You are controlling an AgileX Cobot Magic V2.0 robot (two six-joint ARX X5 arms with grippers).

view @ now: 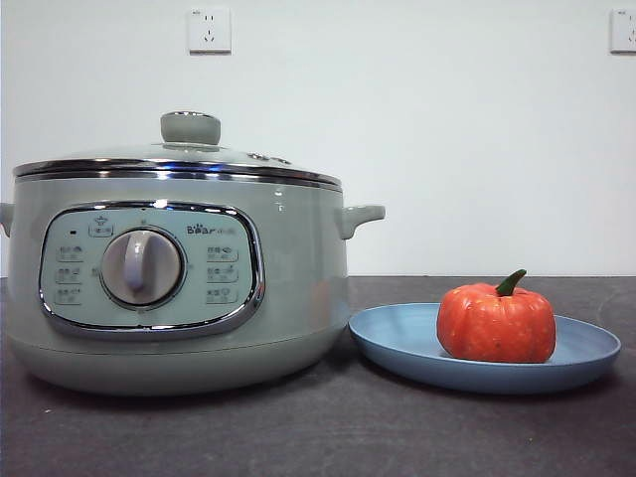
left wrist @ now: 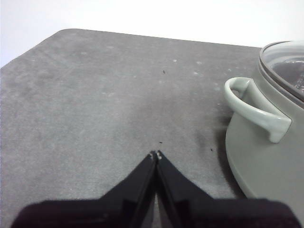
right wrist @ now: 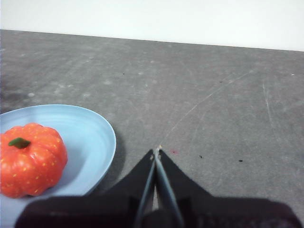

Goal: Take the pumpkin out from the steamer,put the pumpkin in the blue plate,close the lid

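Note:
The orange-red pumpkin (view: 496, 323) with its green stem sits upright in the blue plate (view: 397, 341), to the right of the steamer (view: 288, 288) in the front view. The glass lid (view: 179, 164) with its pale knob rests on the steamer. My left gripper (left wrist: 156, 155) is shut and empty above bare table, beside the steamer's side handle (left wrist: 254, 108). My right gripper (right wrist: 156, 151) is shut and empty above bare table, next to the blue plate (right wrist: 97, 137) holding the pumpkin (right wrist: 31, 159). Neither gripper shows in the front view.
The dark grey table (view: 318, 437) stretches around the steamer and plate. A white wall with two sockets (view: 209, 30) stands behind. The table's far edge and rounded corner (left wrist: 71, 32) show in the left wrist view.

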